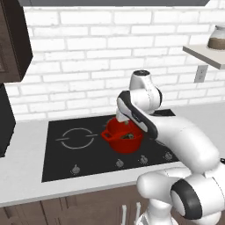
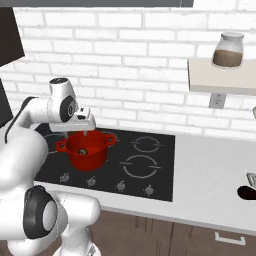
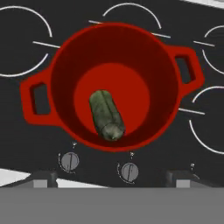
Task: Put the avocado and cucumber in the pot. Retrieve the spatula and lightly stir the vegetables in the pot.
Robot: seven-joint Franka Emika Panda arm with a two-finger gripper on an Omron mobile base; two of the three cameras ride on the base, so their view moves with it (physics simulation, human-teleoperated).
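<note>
The red pot [image 3: 61, 61] stands on the black cooktop, seen from straight above in the hand view. The olive-green cucumber [image 3: 107, 114] lies on its bottom, leaning toward the near wall. My gripper [image 3: 111, 179] hangs open above the pot with nothing between its fingers. From the right base view the gripper [image 2: 84, 134] is just over the pot's [image 2: 89, 156] rim. The arm hides the hand in the left base view, where the pot [image 1: 125, 143] shows below the wrist. A dark rounded thing, likely the avocado [image 2: 246, 193], lies on the counter far right, beside a grey corner that may be the spatula [image 2: 251, 178].
The cooktop [image 2: 150, 165] has burner rings and a row of knobs [image 3: 70, 161] along its front. A shelf [image 2: 220, 80] with a jar [image 2: 228, 50] hangs at the right wall. A dark cabinet [image 1: 13, 39] hangs upper left. Grey counter [image 2: 210, 170] lies right of the cooktop.
</note>
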